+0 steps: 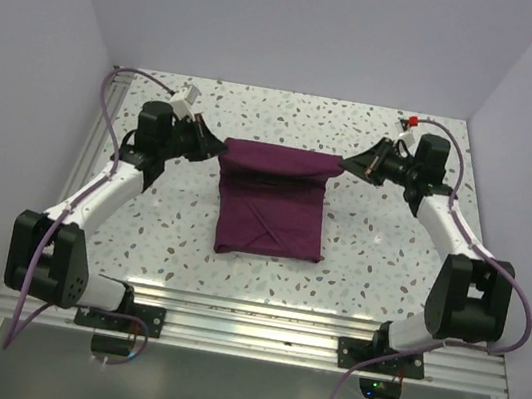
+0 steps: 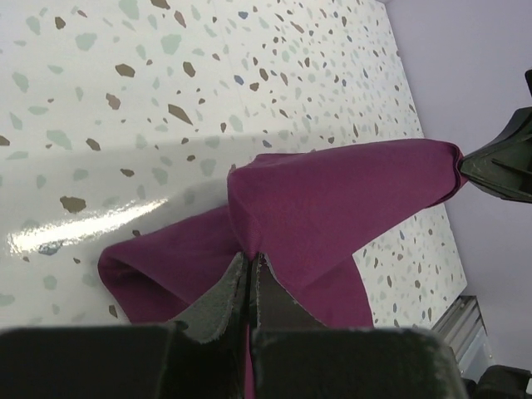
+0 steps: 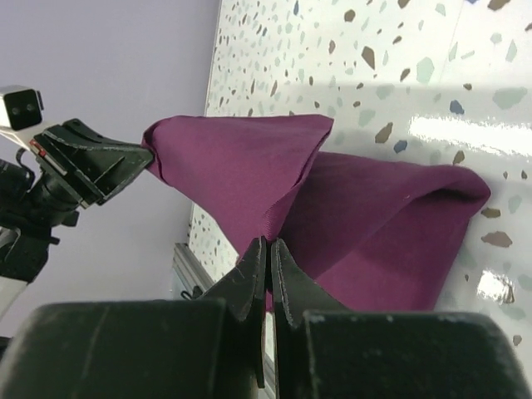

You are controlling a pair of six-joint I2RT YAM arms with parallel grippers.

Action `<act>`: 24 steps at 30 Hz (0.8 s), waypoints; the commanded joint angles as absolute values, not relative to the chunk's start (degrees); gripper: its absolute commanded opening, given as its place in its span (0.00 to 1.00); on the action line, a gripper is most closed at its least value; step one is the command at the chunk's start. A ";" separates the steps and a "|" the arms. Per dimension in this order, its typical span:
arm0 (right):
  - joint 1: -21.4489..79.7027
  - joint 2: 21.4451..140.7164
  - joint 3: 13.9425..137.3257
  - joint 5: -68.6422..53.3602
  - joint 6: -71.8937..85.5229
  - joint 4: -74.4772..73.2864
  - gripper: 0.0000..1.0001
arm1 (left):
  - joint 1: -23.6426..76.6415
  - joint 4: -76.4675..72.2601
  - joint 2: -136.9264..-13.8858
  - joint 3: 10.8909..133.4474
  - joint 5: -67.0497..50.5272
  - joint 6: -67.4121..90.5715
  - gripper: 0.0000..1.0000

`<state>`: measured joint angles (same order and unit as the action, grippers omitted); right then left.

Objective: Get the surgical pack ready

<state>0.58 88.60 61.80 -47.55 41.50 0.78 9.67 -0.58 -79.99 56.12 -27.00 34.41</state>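
Note:
The surgical pack (image 1: 274, 201) is a plum-purple folded cloth lying mid-table, its far edge lifted and stretched taut between both grippers. My left gripper (image 1: 217, 147) is shut on the far left corner; in the left wrist view the gripper (image 2: 251, 259) pinches the cloth (image 2: 332, 199) at its tips. My right gripper (image 1: 344, 165) is shut on the far right corner; in the right wrist view the gripper (image 3: 268, 243) pinches the cloth (image 3: 249, 166). Each wrist view shows the other gripper holding the opposite corner. The near part of the pack rests flat on the table.
The speckled white table (image 1: 370, 246) is walled by pale lavender panels (image 1: 304, 23) at the back and sides. A metal rail (image 1: 255, 330) runs along the near edge by the arm bases. Purple cables (image 1: 109, 104) loop beside each arm.

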 commanded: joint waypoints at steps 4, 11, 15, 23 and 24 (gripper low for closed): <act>0.09 82.36 55.64 -47.64 36.91 -3.52 0.00 | 14.32 2.37 -72.96 49.32 -21.46 33.75 0.00; 0.17 77.70 46.68 -46.50 35.51 -3.96 0.00 | 15.73 1.50 -69.17 39.83 -20.39 35.86 0.00; 0.17 75.24 40.45 -45.80 34.81 -3.34 0.00 | 15.82 0.88 -66.10 33.76 -19.77 36.56 0.00; 0.17 76.90 33.49 -42.98 30.15 -4.75 0.00 | 16.35 -6.76 -64.95 22.33 -22.68 37.88 0.02; 0.18 77.60 31.83 -42.72 30.23 -4.22 0.00 | 16.35 -7.20 -64.95 21.63 -22.76 38.05 0.03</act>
